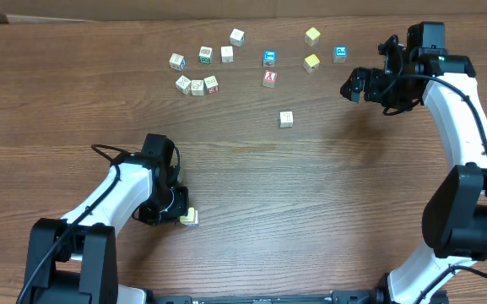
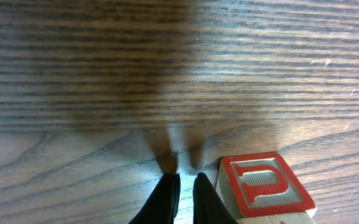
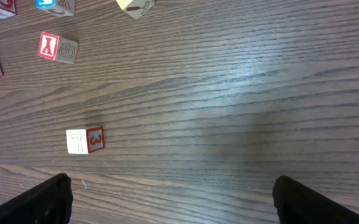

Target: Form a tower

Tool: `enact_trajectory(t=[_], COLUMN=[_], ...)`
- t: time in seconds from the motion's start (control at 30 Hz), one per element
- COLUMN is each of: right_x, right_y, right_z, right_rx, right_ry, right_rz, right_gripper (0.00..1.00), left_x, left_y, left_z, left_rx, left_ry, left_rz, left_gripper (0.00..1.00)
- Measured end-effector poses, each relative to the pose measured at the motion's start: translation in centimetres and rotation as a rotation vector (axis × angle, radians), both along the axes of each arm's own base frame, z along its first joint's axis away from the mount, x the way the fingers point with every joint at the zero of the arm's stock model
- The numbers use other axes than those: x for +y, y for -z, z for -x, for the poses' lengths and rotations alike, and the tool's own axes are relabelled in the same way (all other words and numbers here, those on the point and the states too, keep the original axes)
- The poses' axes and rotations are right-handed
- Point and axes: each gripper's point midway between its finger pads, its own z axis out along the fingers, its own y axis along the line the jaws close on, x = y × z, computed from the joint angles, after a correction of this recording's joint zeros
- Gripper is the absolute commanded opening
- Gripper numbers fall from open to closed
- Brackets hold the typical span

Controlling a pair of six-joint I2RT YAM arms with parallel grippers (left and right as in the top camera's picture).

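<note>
Plainly, tower side face reads red U.

Overhead, my left claw is buried under its own wrist. The tower beside it is small, but I can count two stacked cubes. On the left wrist cam the bottom edge chops off my fingers and the red-lettered cube. My right claw shows only two black corners. Top-edge cubes are clipped, and the scattered cubes have prints too small to read overhead.
</note>
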Motion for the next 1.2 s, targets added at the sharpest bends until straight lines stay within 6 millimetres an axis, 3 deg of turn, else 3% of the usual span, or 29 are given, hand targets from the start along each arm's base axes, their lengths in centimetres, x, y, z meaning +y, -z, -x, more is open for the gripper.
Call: enact_trajectory(t=[0.9,1.2], right_x=[-0.01,-0.01], right_y=[0.0,0.0], right_z=[-0.02,-0.01], right_rx=[-0.001,0.0], right_ry=[0.0,0.0], right_rz=[0.001,0.0], right_gripper=[1.0,1.0], left_x=[-0.71,0.08], left_y=[-0.08,0.0], left_z=[-0.2,0.11], left_rx=[-0.006,0.005], left_ry=[-0.003,-0.007], left_rz=[0.041,-0.005], left_gripper=[0.12,0.17])
